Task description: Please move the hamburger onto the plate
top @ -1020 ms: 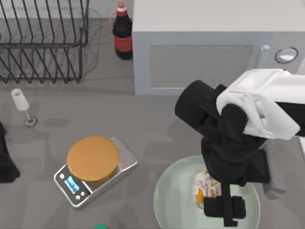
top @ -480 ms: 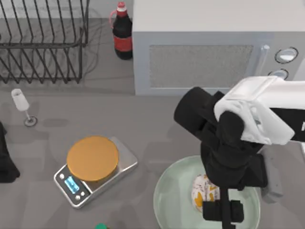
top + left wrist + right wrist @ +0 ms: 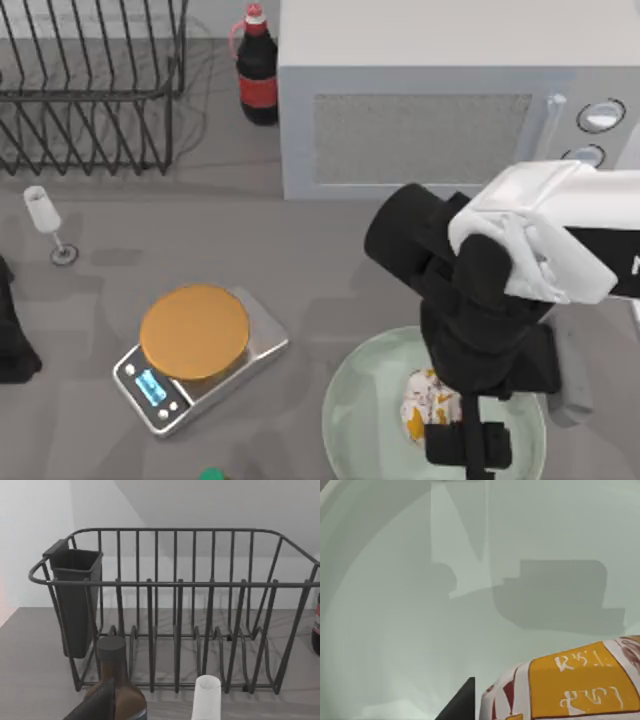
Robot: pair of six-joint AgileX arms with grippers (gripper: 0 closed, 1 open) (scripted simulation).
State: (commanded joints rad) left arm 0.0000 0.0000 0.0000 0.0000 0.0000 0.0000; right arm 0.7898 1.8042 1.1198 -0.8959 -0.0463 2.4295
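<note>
Top view shows my right hand (image 3: 468, 445) low over the plate (image 3: 352, 410), which sits at about 5 o'clock on the desk (image 3: 300, 270). The hamburger (image 3: 428, 404) lies inside the plate's rim, a little toward 12 o'clock of its centre, and my right hand is right at the hamburger's 5 o'clock edge, partly covering it. Whether that hand is gripping the hamburger or has let go, I cannot tell; its fingertips are hidden under the wrist.

Right wrist view puts the hamburger (image 3: 570, 685) very close under the camera with the plate's pale green floor (image 3: 420, 605) spreading out beyond it, so I judge the wrapped lump rests on, or just above, the plate. It looks slightly longer along the 12-to-6 line than across.

My right arm is plainly the nearer one. My left arm is parked at the desk's 9 o'clock edge (image 3: 12, 330), well apart from the plate; its wrist camera faces the dish rack (image 3: 175, 605), and I cannot tell that hand's state either.

Counts: 1 hamburger, 1 plate, 1 scale (image 3: 200, 355) with an orange disc, 1 dish rack, 1 microwave (image 3: 450, 100), 1 cola bottle (image 3: 258, 70), 1 glass (image 3: 45, 222).

My judgement: only release and a straight lift away remain.
</note>
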